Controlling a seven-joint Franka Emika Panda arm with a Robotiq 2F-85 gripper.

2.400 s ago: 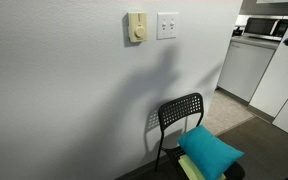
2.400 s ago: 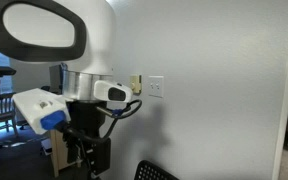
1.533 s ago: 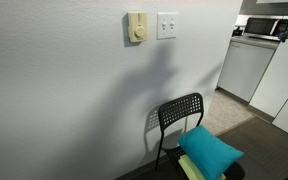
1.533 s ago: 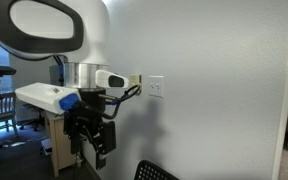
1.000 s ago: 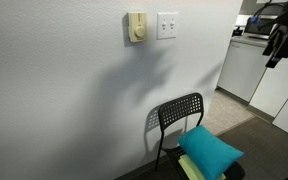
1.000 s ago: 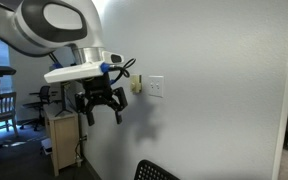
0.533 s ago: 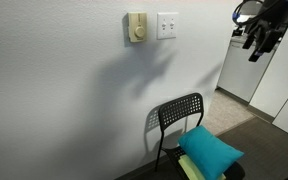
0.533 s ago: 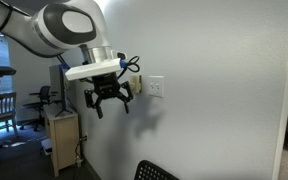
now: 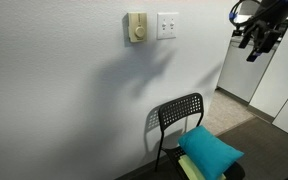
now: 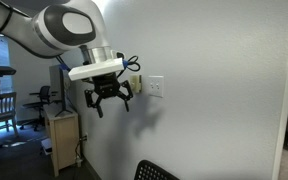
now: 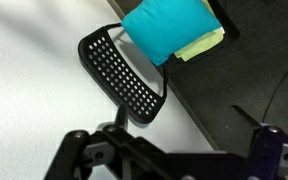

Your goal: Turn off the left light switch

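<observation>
1. Where the target is: the left light switch (image 9: 163,25) is the left toggle in the white wall plate (image 9: 167,25). The plate sits high on the wall, just beside the cream-yellow knob unit (image 9: 136,28) and above the black chair (image 9: 179,120). The toggles are too small to tell whether either one is up or down.

2. Where the robot is: the arm (image 10: 69,25) holds the jaws up at roughly switch height. In an exterior view they seem close to the plate (image 10: 156,87), but the angle flattens things. In both exterior views there's clear wall between the jaws and the plate, so no contact.

3. Jaws: spread open with nothing in them, and the tips hang downward rather than aiming at the wall. The wrist view backs that up, since it looks down at the chair back (image 11: 124,75) and the teal cushion (image 11: 169,28), with no switch in sight.

4. Progress, my read: only the approach is underway. The arm is at about the right height, but the switch hasn't been touched.

5. What's left, I reckon:
   - swing the jaws round to face the wall
   - close in on the plate
   - line one tip up on the left toggle only
   - flick it without bumping the right toggle or the knob unit
</observation>
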